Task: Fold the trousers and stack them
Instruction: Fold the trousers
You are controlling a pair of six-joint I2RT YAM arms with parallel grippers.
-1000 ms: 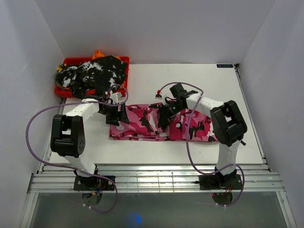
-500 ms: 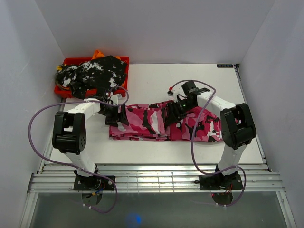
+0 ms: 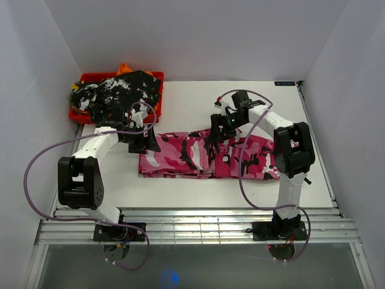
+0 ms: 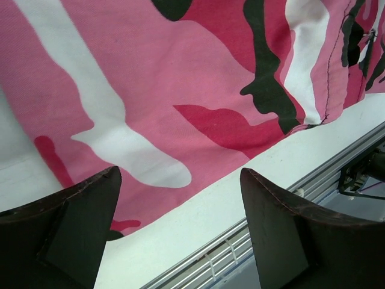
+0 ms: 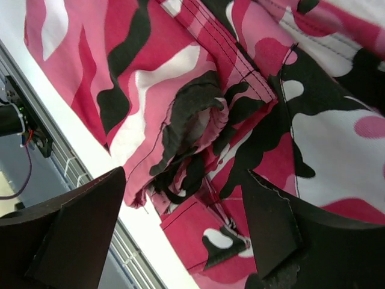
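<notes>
The hot-pink, white and black camouflage trousers [image 3: 180, 158] lie folded in a long flat band across the middle of the white table. My left gripper [image 3: 146, 143] hovers over their left end, open, with pink cloth [image 4: 180, 90] below and nothing between its fingers [image 4: 84, 229]. Over the bunched middle fold [image 5: 186, 120] my right gripper [image 3: 215, 135] stands open and empty too. A black-and-white mottled garment [image 3: 120, 95] is heaped in the red bin.
The red bin [image 3: 96, 76] sits at the table's back left corner, with something orange [image 3: 124, 67] behind the heap. Bare table [image 3: 198, 102] stretches behind the trousers. An aluminium rail [image 3: 198, 224] runs along the near edge. White walls enclose three sides.
My right gripper has opened, let go of the pink cloth and drawn back toward the far side. The left gripper has shifted slightly back and left, staying open.
</notes>
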